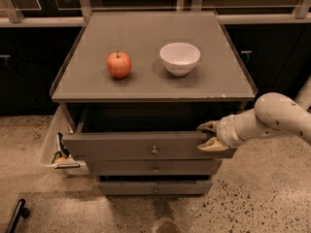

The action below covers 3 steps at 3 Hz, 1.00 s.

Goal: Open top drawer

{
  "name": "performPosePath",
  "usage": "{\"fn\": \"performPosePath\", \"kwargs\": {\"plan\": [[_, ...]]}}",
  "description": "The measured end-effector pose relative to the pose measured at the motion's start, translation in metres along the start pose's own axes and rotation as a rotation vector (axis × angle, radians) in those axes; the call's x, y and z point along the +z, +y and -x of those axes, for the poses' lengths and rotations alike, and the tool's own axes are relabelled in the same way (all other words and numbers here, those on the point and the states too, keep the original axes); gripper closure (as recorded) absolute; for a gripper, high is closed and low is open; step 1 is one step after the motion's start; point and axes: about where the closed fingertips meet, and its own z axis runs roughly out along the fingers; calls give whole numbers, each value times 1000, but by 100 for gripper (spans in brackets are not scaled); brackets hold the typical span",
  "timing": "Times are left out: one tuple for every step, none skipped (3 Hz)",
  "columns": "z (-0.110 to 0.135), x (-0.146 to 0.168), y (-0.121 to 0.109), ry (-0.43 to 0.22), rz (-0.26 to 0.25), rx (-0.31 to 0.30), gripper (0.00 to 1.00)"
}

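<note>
The gripper (206, 136) sits at the right end of the top drawer (126, 147), its fingers (208, 126) straddling the front panel, one behind the top edge and one on the face. The drawer is partly pulled out and extends left of the fingers, with the knob (154, 150) well to their left. Risk: an off-centre pull may rack and jam the drawer, or the fingers may slip off the thin edge. A resulting jolt could roll the apple (119, 64) or shift the bowl (180, 58) on the worktop (146, 85) above and behind the fingers
</note>
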Motion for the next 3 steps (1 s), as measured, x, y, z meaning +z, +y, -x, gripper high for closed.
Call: {"fn": "performPosePath", "kwargs": {"plan": [[-1, -4, 6, -5, 0, 3, 88], [0, -5, 6, -5, 1, 3, 100], [0, -7, 14, -4, 7, 1, 81]]}}
